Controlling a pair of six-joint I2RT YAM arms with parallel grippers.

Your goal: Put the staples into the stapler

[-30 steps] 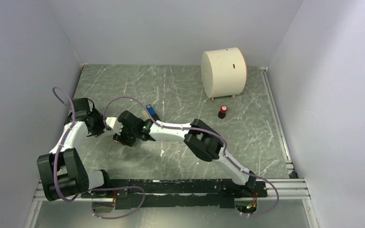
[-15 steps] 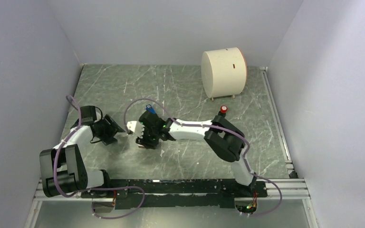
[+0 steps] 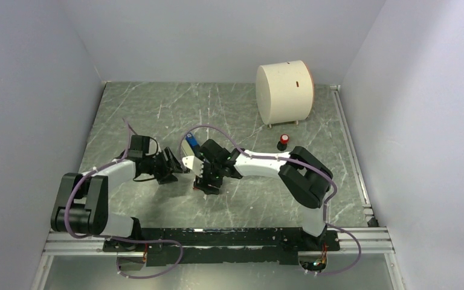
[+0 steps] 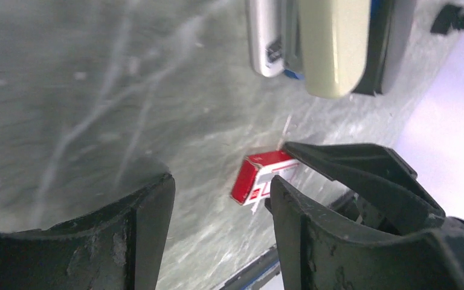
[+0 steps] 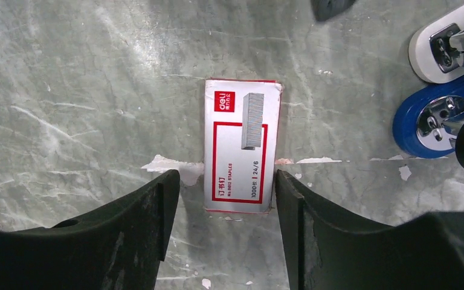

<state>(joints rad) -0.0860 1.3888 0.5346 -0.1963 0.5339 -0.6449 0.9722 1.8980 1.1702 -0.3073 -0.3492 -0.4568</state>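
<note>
The staples are in a flat white box with a red border [image 5: 241, 145] that lies on the marbled table. My right gripper [image 5: 223, 190] stands open over the box's near end, one finger on each side. There is a gap on the left, and the right finger is close to the box's edge. The stapler [image 5: 426, 124] shows its blue and white ends at the right; from above it lies just behind the grippers [image 3: 192, 143]. My left gripper [image 4: 217, 208] is open and empty, low over the table. It faces the red side of the box [image 4: 257, 178] and the stapler's grey metal [image 4: 264, 36].
A large cream cylinder [image 3: 284, 90] stands at the back right, with a small red-capped black object [image 3: 284, 140] in front of it. Both grippers [image 3: 178, 168] [image 3: 208, 180] are close together at the table's centre. Walls close in both sides.
The left arm has swung right toward the table's centre and its jaws have widened. The right gripper has shifted right, over the staple box, and opened.
</note>
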